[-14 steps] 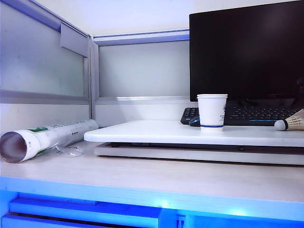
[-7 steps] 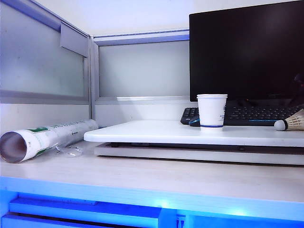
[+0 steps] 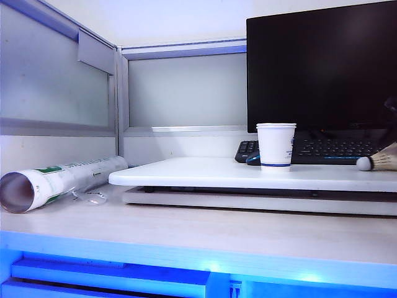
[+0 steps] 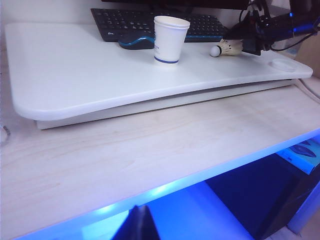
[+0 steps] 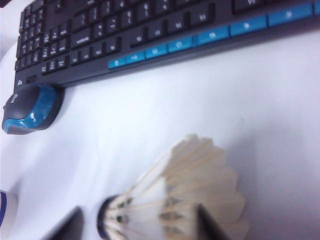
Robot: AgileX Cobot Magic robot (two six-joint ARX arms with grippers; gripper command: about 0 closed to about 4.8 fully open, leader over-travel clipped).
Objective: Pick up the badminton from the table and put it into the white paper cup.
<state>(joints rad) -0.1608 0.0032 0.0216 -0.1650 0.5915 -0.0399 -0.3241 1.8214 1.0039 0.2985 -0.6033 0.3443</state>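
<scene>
White table (image 3: pixel 205 172), a raised board with rounded edges, sits on a lower pale wood-grain surface (image 3: pixel 186 233). White paper cup (image 3: pixel 276 145) stands upright on the table about midway between its front and back edges, blue band near the base, blue logo on its side; also seen from the left wrist camera (image 4: pixel 170 39). Directly behind the cup, a black-and-blue mouse (image 4: pixel 136 43) and a black keyboard (image 4: pixel 150 22) along the back edge, with a dark monitor (image 3: pixel 321 65) rising behind them. Badminton (image 3: pixel 377 161) lies on its side on the table toward the right end, well apart from the cup, cork head pointing toward the cup and feathers away from it (image 4: pixel 227 48). Right pincer (image 5: pixel 140 225) is down at the badminton (image 5: pixel 185 200): one dark finger shows on each side of the feather cone, jaws apart with the shuttlecock between them; contact on either side cannot be made out in the blur. From the left wrist camera the right arm (image 4: pixel 272 22) appears as a dark mass of parts and cables just past the feathers. Left pincer is shut, with nothing in it. A rolled paper tube (image 3: pixel 59 180) lies on the lower surface at the far left, beside the grey partition (image 3: pixel 56 74).
</scene>
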